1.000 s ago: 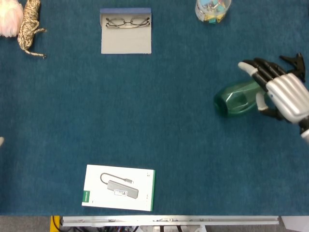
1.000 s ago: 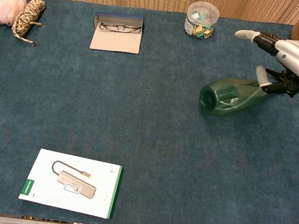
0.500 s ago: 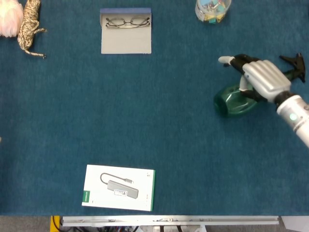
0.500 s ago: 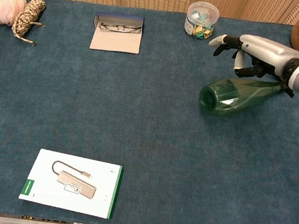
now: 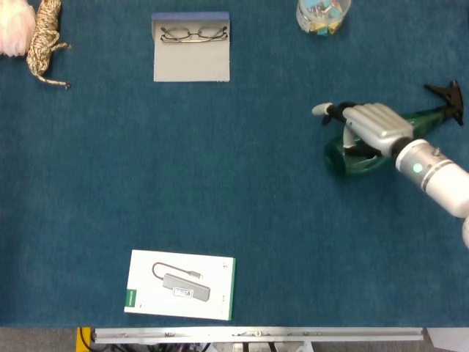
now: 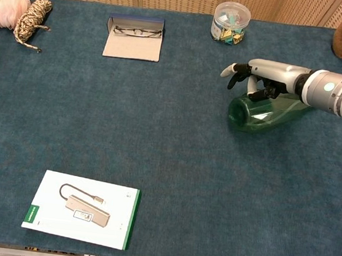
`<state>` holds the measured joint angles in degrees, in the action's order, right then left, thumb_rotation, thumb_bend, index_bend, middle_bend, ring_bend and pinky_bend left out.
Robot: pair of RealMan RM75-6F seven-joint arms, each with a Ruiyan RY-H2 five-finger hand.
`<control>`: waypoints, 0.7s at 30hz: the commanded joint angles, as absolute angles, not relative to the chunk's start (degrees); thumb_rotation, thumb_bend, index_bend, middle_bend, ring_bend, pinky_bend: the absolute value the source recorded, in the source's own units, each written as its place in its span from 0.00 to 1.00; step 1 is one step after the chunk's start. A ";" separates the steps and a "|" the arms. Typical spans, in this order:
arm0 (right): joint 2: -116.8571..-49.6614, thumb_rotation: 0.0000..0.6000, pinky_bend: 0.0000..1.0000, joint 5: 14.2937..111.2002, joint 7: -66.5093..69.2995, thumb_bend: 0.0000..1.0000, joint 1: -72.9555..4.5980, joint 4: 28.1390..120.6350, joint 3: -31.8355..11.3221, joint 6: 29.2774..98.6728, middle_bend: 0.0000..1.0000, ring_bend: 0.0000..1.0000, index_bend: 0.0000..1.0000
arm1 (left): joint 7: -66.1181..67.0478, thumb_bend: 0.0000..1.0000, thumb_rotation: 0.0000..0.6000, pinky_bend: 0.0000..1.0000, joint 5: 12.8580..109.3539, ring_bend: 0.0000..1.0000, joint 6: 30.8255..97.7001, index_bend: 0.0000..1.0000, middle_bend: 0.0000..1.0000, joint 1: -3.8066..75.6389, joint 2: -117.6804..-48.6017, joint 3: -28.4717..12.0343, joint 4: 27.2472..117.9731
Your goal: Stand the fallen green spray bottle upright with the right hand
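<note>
Right hand point(image 5: 368, 126) point(image 6: 264, 75) sits over the base end of the translucent green plastic spray bottle point(image 5: 359, 150) point(image 6: 265, 111), palm down, fingers spread and arching over the body; not clamped on it yet, nothing held. Contact looks light at most, and whether the underside fingers touch the plastic can't be told from either view.

Bottle lies on its side on the blue felt tabletop point(image 5: 242, 169) point(image 6: 158, 133), right of centre. Long axis runs roughly left-right with a slight tilt toward the far edge: flat bottom faces left, black trigger nozzle point(image 5: 447, 99) points right and away, out past the forearm. So the bottle is directly under and just nearer than the palm, wide base end below the fingertips, neck trailing back along the arm.

Judgement: step in hand is settling the grasp around the body. To stand it up the base must swing down and the nozzle end rise, so the wrist has to pitch about a level axis across that long axis after closing. Risk: smooth round body may roll or slip out.

Left hand not seen in either view; right is clearly the nearer one.
</note>
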<state>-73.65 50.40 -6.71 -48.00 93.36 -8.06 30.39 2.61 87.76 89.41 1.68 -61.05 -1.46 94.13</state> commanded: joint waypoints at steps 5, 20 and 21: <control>-71.15 1.00 0.24 52.78 -3.33 1.00 -48.28 96.00 -6.65 26.39 0.30 0.18 0.16 | 2.74 0.00 1.00 0.29 87.84 0.23 89.45 0.53 0.39 1.64 -61.07 -1.46 94.15; -61.25 1.00 0.31 63.21 2.08 1.00 -46.47 105.97 -3.32 18.91 0.37 0.25 0.16 | 3.87 0.00 1.00 0.29 87.89 0.23 89.41 0.53 0.39 1.60 -61.43 -1.45 94.19; -60.77 1.00 0.31 63.83 2.23 1.00 -46.32 106.40 -3.09 18.73 0.37 0.25 0.16 | 3.92 0.00 1.00 0.29 87.88 0.23 89.40 0.53 0.39 1.60 -61.44 -1.45 94.19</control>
<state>-61.42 63.00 1.82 -46.65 105.66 -3.60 19.26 3.93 87.88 89.39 1.61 -61.44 -1.45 94.19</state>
